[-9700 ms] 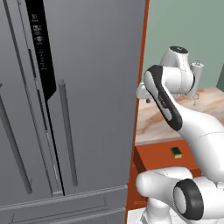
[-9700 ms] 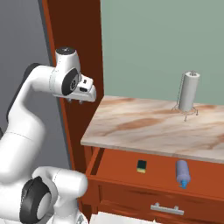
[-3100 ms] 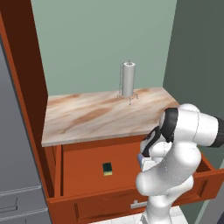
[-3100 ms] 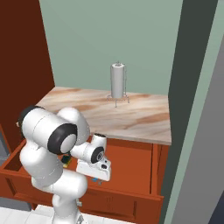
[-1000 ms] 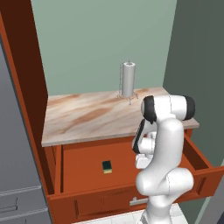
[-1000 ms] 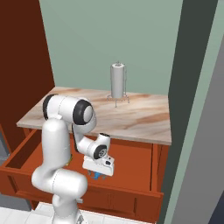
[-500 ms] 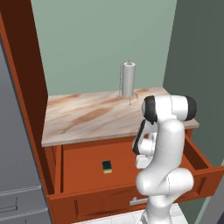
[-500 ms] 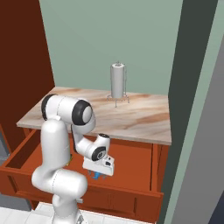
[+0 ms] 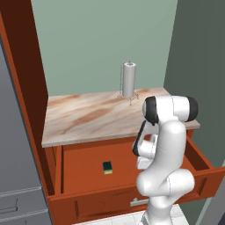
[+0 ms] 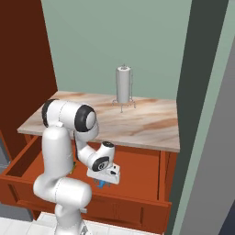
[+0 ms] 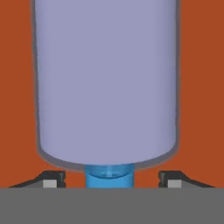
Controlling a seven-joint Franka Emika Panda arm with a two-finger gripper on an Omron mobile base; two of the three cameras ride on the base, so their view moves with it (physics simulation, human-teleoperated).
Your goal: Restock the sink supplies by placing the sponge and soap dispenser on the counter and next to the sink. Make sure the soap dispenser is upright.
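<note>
The soap dispenser (image 11: 107, 83) lies on its side on the floor of the open drawer (image 9: 81, 160), a lavender bottle with a blue pump neck (image 11: 108, 176). My gripper (image 11: 112, 180) reaches down into the drawer and straddles that neck, open, with a gap on each side of it. In the right base view, a bit of the blue soap dispenser (image 10: 99, 184) peeks out under the gripper (image 10: 105, 178). The sponge (image 9: 107, 167) rests on the drawer floor to the left of the arm. The marbled counter (image 9: 88, 118) lies above the drawer. The sink is out of view.
A tall grey cylinder on a wire stand (image 9: 128, 81) stands at the back of the counter (image 10: 147, 124). The drawer front (image 10: 137, 204) juts out toward the base. A grey fridge (image 9: 13, 140) flanks the left, a dark green wall (image 9: 197, 66) the right.
</note>
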